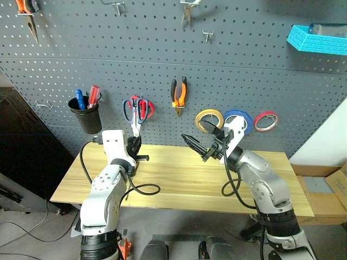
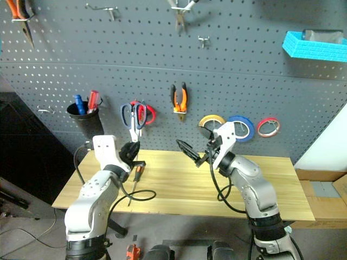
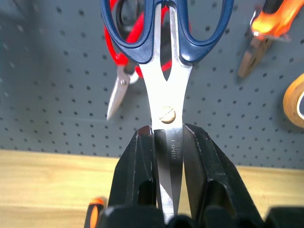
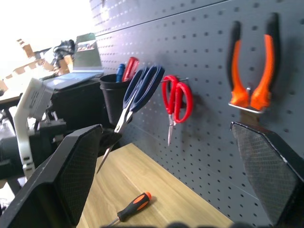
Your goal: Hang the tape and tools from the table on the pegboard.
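**Blue scissors gripped at the board, screwdriver waiting on the desk**

Head views first: the left claw (image 1: 134,147) is up at the pegboard (image 1: 244,76), clamped on the blades of the blue-handled scissors (image 1: 136,111), handles uppermost. Right behind them hang the red scissors (image 2: 147,114), so the two pairs overlap and crowd that spot. Just to the left sits a black cup (image 1: 85,115) holding a blue and a red screwdriver. The orange-handled pliers (image 1: 179,95) are already hanging, centre board, and the yellow tape (image 1: 209,119) hangs to their right, with a blue roll (image 1: 242,120) and a red roll (image 1: 265,121) alongside. Higher up, a blue bin (image 1: 317,39) at the right, more pliers at top left. The right claw (image 1: 196,145) hovers over the desk (image 1: 184,179), spread wide, holding nothing. A black cable loops across the wood below the left arm.

Left wrist view: the two black fingers (image 3: 135,175) pinch the steel blades just under the pivot screw, handles rising in front of the red pair.

Right wrist view: both mesh-faced fingers (image 4: 78,171) stand far apart, empty. Between them, the small orange-and-black screwdriver (image 4: 133,206) lies flat on the desk, near the board's foot. Beyond it the blue scissors tilt against the board, held low by the left claw.
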Controlling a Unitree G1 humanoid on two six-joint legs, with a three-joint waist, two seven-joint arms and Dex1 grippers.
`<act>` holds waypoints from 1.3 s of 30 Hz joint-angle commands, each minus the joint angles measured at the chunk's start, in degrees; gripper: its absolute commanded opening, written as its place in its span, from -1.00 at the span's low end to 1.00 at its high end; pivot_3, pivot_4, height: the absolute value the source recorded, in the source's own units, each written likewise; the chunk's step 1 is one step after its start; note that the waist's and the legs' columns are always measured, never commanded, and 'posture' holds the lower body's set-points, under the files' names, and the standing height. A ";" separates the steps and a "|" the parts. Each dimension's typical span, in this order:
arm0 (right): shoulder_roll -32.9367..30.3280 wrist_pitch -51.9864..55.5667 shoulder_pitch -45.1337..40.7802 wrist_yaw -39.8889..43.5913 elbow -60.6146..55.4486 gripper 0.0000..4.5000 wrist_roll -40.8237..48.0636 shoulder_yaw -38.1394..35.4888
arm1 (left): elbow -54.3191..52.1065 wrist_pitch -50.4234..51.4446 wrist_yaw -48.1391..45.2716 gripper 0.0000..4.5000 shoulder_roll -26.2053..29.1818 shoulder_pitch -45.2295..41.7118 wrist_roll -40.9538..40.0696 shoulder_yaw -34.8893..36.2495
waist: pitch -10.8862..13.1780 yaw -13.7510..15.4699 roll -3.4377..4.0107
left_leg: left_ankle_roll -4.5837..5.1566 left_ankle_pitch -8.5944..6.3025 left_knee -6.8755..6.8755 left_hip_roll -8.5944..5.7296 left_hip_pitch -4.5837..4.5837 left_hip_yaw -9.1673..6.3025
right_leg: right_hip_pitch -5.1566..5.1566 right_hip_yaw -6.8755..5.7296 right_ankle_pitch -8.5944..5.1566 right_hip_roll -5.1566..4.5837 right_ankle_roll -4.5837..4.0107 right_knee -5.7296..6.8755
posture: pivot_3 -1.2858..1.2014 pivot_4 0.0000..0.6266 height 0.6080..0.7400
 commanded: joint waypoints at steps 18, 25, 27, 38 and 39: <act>-4.17 1.22 5.33 3.14 -4.52 1.00 -0.66 2.86 | 0.65 2.72 -0.64 0.98 3.34 6.30 1.44 -0.30 | 0.62 -1.27 0.42 | 0.01 -0.02 -0.08 0.03 0.09 0.09 | 0.03 0.07 -0.24 -0.01 -0.36 -0.08 | 0.08 -0.56 1.00; -6.28 -3.28 3.28 10.20 -2.10 1.00 -7.08 13.85 | 6.27 1.16 -2.79 0.98 8.51 9.56 1.93 2.83 | 5.29 -2.43 0.46 | 0.16 0.07 -0.07 0.22 0.14 -0.04 | -0.08 0.06 -0.31 -0.03 -0.46 0.01 | 0.06 -0.23 1.00; -3.23 -1.90 0.91 9.90 -0.43 1.00 -6.76 15.49 | 11.33 -0.44 -5.25 0.98 11.85 6.85 1.87 3.97 | 6.78 -2.48 0.52 | 0.17 0.08 -0.04 0.27 0.09 -0.23 | -0.08 0.06 -0.31 -0.03 -0.47 0.02 | 0.07 -0.13 1.00; 4.96 -1.04 -10.23 9.62 8.44 1.00 -7.89 16.73 | 54.66 -10.84 -21.34 0.98 25.58 -18.86 5.11 -0.76 | 11.91 -2.26 0.26 | -0.12 -0.06 0.02 0.11 -1.52 -0.33 | -1.78 -0.14 -0.22 -0.50 -0.32 0.71 | 0.05 0.22 1.00; 4.66 -1.24 -10.47 9.71 8.77 1.00 -8.04 16.31 | 57.35 -10.68 -22.43 0.98 25.57 -20.62 5.30 -1.33 | 12.10 -2.31 0.13 | -0.22 -0.12 0.12 0.03 -1.90 -0.34 | -2.13 -0.13 -0.23 -0.80 -0.31 0.85 | 0.05 0.22 1.00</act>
